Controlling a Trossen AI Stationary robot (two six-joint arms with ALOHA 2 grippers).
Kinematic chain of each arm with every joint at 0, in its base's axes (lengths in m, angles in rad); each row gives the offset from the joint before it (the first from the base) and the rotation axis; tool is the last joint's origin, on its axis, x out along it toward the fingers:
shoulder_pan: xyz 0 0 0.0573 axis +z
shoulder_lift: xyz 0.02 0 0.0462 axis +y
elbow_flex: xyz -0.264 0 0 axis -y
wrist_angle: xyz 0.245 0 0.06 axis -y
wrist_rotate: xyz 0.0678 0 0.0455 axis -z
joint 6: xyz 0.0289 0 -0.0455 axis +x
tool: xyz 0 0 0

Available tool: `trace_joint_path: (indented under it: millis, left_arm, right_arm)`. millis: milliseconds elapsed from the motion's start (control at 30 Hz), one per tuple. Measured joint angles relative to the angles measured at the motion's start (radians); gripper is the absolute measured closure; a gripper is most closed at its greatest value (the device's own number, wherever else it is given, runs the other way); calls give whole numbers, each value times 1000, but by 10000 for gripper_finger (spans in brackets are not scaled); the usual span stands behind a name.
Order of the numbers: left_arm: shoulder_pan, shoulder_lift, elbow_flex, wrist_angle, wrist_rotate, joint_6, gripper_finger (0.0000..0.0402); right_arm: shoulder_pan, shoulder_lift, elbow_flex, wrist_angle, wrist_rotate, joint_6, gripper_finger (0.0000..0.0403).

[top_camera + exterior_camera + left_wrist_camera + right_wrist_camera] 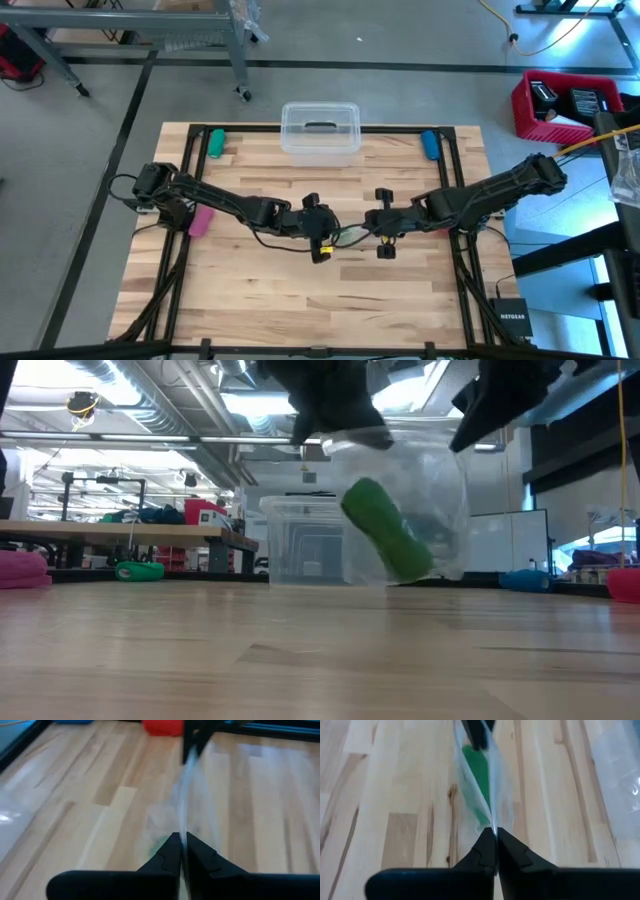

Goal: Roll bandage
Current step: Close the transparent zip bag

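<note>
A small clear plastic bag [435, 500] with a small green cylinder [386, 530] inside hangs between my two grippers over the table's middle. My left gripper [324, 234] is shut on the bag's left side. My right gripper [378, 234] is shut on its right side. The cylinder lies tilted in the bag and also shows in the right wrist view [477, 775]. The long green bandage strip is not in view. My left gripper pinches the bag's thin clear edge [182, 837] between its two shut fingers, coming from the table's left. The film runs away from the fingers toward the other gripper. The bag hangs clear of the table. My right gripper pinches the bag's clear edge [493, 826] between its two shut fingers, coming from the table's right. The film spreads from the fingers around the green cylinder. The bag hangs below, clear of the table.
A clear plastic box [320, 130] stands at the far edge's middle. A green roll [215, 142] lies far left, a blue roll [430, 145] far right, and a pink roll [200, 222] under my left arm. The near half of the table [320, 300] is bare wood.
</note>
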Motion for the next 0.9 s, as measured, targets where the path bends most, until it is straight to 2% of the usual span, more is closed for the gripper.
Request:
trace_joint_path:
  millis: [100,267,400,500,733,900]
  left_arm:
    - [6,0,14,1,53,15,375]
    - [19,-12,16,-28,56,32,319]
    - [18,-69,17,-95,54,118,289]
    - [12,-111,18,-165,50,144,280]
    - [1,-133,15,-333,47,75,276]
    - [-4,-125,-52,-310,76,56,276]
  right_arm:
    - [0,0,-16,0,0,0,398]
    - [0,0,-32,13,0,3,392]
    - [0,1,-55,23,-1,3,398]
    - [0,1,-68,27,0,3,397]
    - [0,1,-69,31,-1,15,396]
    - [0,1,-69,35,0,14,394]
